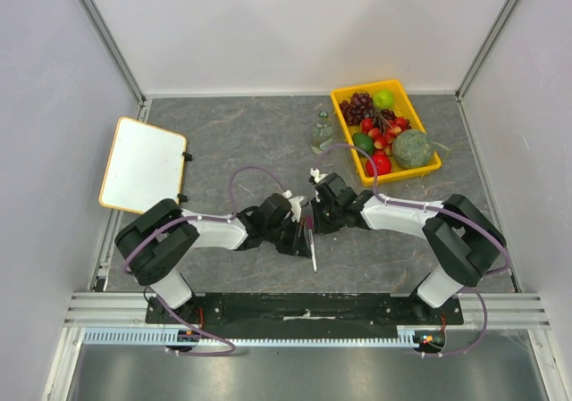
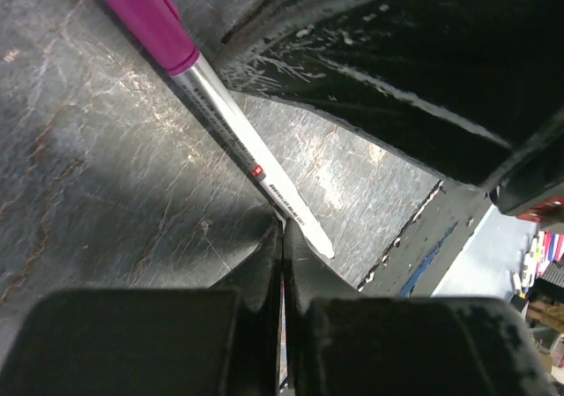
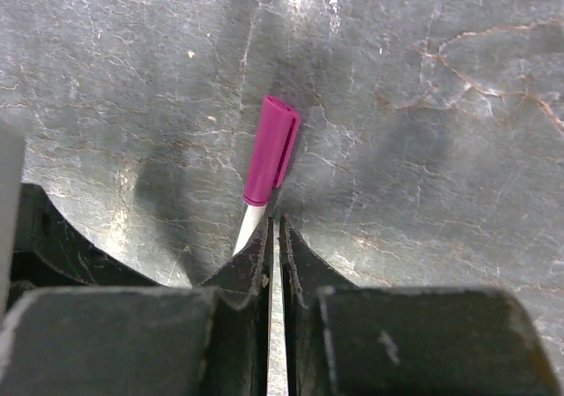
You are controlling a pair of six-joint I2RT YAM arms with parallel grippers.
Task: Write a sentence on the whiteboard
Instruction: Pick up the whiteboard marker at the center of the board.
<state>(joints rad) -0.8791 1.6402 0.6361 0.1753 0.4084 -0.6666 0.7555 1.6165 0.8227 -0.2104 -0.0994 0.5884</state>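
Only overhead shows whiteboard (image 1: pixel 143 162); left fingers (image 2: pixel 254 268), right fingers (image 3: pixel 250 268) are closed empty beside marker (image 3: pixel 271 149).

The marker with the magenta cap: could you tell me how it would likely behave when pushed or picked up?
The marker looks slim and round, so a sideways push would probably roll it across the table. Its glossy silver barrel may slip in a light grip. It seems stiff and light.
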